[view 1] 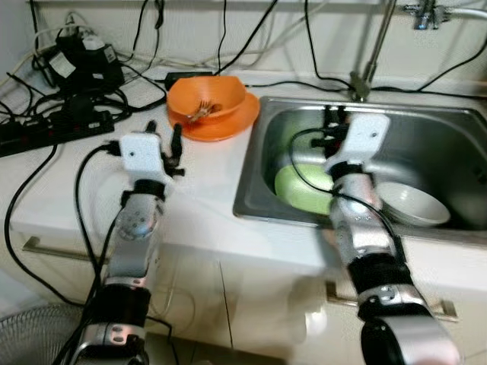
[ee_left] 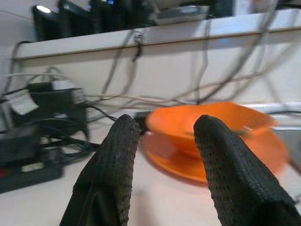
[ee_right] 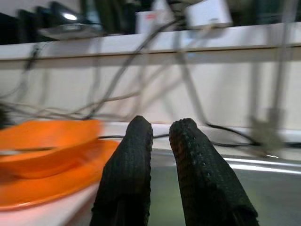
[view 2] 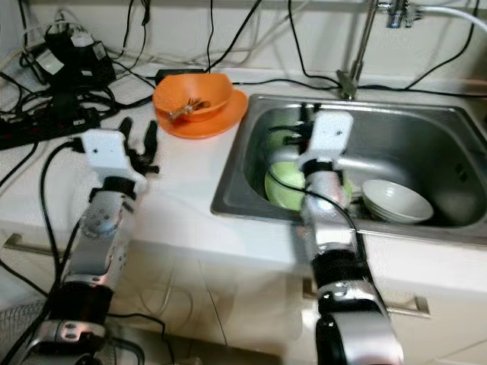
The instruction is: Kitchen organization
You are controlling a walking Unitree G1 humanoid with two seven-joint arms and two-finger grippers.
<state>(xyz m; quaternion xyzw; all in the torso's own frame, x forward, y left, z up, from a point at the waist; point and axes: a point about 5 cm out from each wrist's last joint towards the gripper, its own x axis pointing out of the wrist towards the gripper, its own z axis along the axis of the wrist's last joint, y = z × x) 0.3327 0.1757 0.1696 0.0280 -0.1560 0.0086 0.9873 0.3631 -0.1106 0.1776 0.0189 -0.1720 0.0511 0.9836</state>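
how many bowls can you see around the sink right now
2. An orange bowl sits on an orange plate on the counter left of the sink. A white bowl lies inside the sink, beside a green dish. The right arm may hide more.

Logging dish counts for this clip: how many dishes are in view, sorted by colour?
Orange: 2, a squarish orange bowl sitting on a round orange plate on the white counter.
Green: 1, a round green plate in the steel sink.
White: 1, a round white bowl in the sink.
Total: 4 dishes.
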